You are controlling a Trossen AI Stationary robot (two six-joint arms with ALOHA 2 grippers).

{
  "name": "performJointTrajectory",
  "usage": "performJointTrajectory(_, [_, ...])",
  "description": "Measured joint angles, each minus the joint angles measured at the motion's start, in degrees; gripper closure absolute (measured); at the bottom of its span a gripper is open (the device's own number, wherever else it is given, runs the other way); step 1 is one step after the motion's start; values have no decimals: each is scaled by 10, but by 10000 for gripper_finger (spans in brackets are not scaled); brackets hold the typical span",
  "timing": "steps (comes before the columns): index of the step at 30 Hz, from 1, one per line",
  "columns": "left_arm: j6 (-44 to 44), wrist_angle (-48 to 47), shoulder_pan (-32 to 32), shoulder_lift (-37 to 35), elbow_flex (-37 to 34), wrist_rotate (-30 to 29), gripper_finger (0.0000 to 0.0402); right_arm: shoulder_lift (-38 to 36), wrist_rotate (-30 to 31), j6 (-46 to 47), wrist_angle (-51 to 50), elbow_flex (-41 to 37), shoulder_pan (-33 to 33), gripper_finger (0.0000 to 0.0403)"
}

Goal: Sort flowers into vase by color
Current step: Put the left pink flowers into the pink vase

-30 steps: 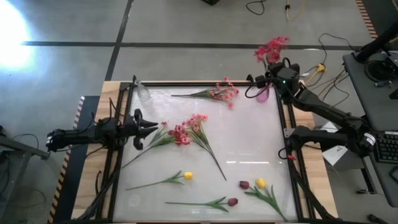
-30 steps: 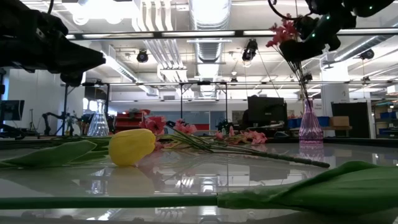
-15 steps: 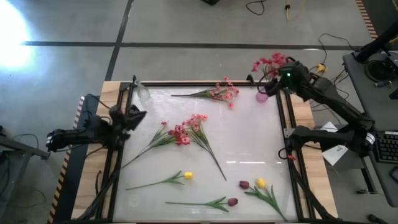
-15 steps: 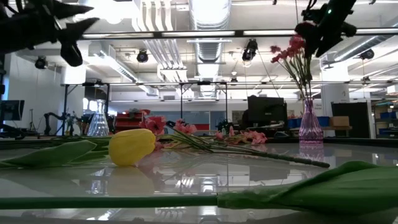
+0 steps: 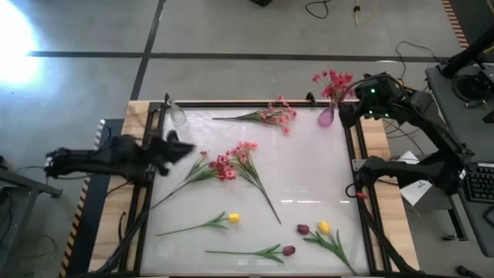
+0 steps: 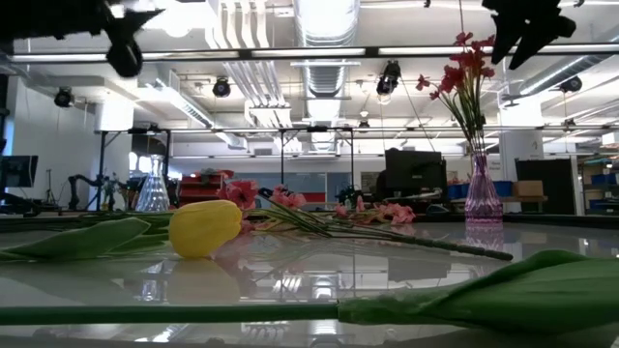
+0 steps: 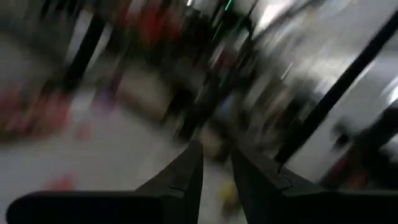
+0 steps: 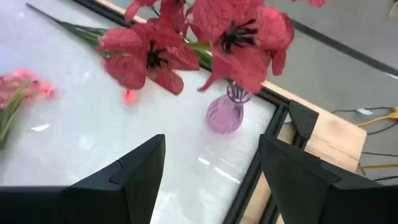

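I am seeing one red spray [image 5: 333, 80] standing in the purple vase [image 5: 326, 117] at the far right corner, the right gripper [image 8: 211, 168] hanging open and empty beside it. Seven stems are lying on the table [image 5: 309, 177]: three pink sprays, two yellow tulips, two maroon buds. The left gripper [image 5: 179, 148] is hovering at the left edge, fingers narrowly parted, holding nothing.

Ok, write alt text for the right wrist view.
A spray of red fabric blossoms stands in a small purple glass vase at the corner of the white table. The right tool hangs open above it, empty. Pink blossoms lie at the picture's edge.

Dark jointed arms, green light seemingly on right claw [image 5: 356, 108].
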Motion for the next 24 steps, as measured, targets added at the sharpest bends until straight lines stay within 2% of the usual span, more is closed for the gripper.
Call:
performJointTrajectory(5, [-45,-421,-22,166,150,5,326,-16,1,28,-2,26,17,155])
performJointTrajectory(7, [-57,-526,-30,225,190,-8,326,-25,0,38,-3,30,21,153])
performJointTrajectory(9, [-60,-581,-33,272,214,-22,322,-34,1,46,-3,31,25,150])
performJointTrajectory(13, [-55,-573,-36,343,225,-19,294,-55,10,58,-2,23,26,144])
performJointTrajectory(19, [-85,-524,-35,437,194,-9,220,-88,4,53,18,20,26,148])
performJointTrajectory(24, [-116,-506,-35,502,172,-9,193,-100,-34,39,50,15,26,151])
